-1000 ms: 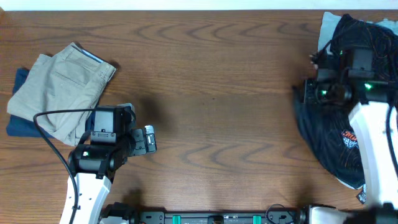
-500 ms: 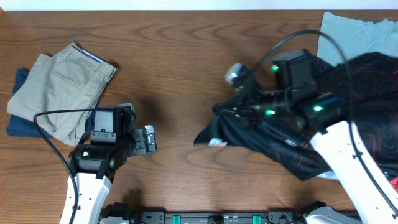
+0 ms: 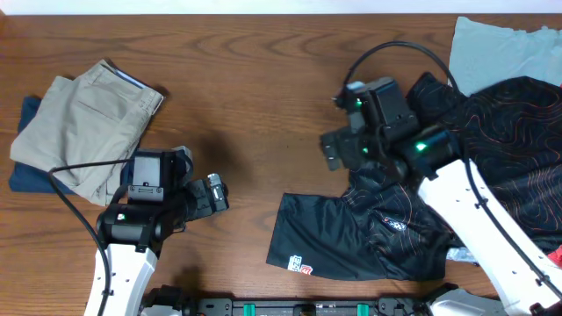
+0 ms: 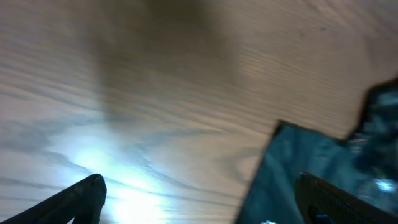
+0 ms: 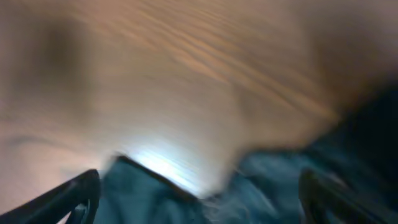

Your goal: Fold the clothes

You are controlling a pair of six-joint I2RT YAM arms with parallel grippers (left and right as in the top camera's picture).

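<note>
The clothes, a black jersey [image 3: 413, 219] with thin orange contour lines, lie rumpled across the right half of the table, with one hem corner reaching toward the front middle. My right gripper [image 3: 329, 151] hovers open at the back left edge of the jersey's body and holds nothing. In the blurred right wrist view the dark cloth [image 5: 161, 199] lies below the open right gripper [image 5: 199, 202]. My left gripper [image 3: 218, 193] stands open over bare wood, left of the jersey. The left wrist view shows the jersey's corner [image 4: 298, 168] at the right, under the open left gripper [image 4: 205, 199].
Folded khaki trousers [image 3: 83, 123] rest on a dark blue garment [image 3: 22, 175] at the left. A light-blue shirt [image 3: 500, 48] lies at the back right, partly under the jersey. A small red thing [image 3: 556, 256] shows at the right edge.
My right arm pulled the jersey from the right side toward the middle, then opened. The jersey now lies spread lower and flatter. The left arm barely moved.
</note>
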